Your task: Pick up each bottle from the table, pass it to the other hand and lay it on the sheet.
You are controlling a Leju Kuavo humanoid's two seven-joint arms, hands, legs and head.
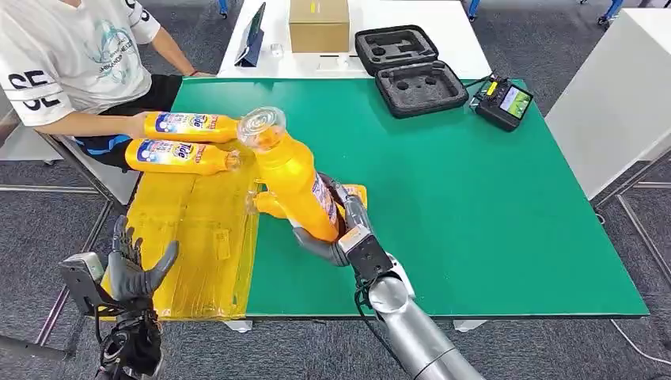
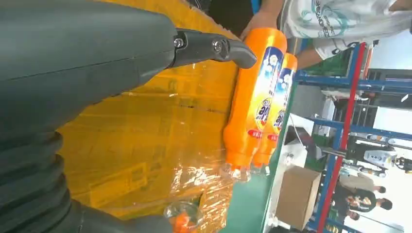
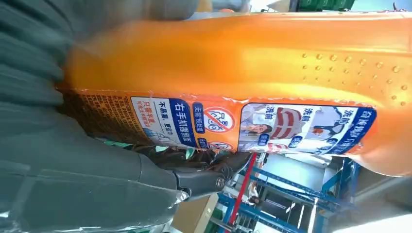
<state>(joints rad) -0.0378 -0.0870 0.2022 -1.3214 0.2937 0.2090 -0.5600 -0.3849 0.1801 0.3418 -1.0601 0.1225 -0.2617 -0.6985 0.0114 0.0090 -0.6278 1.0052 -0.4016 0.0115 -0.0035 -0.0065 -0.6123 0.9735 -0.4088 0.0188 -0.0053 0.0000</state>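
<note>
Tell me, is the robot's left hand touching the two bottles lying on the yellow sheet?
Apart. The head view shows the left hand open near the table's edge, with bare yellow sheet between it and the two lying bottles.

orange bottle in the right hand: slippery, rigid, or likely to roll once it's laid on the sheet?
The orange bottle probably stays rigid: no dent shows where the right hand grips it. Its glossy plastic may be slick, though raised dots on the body could aid grip. Laid on the yellow sheet, it might roll little; the two bottles there lie on their sides.
</note>
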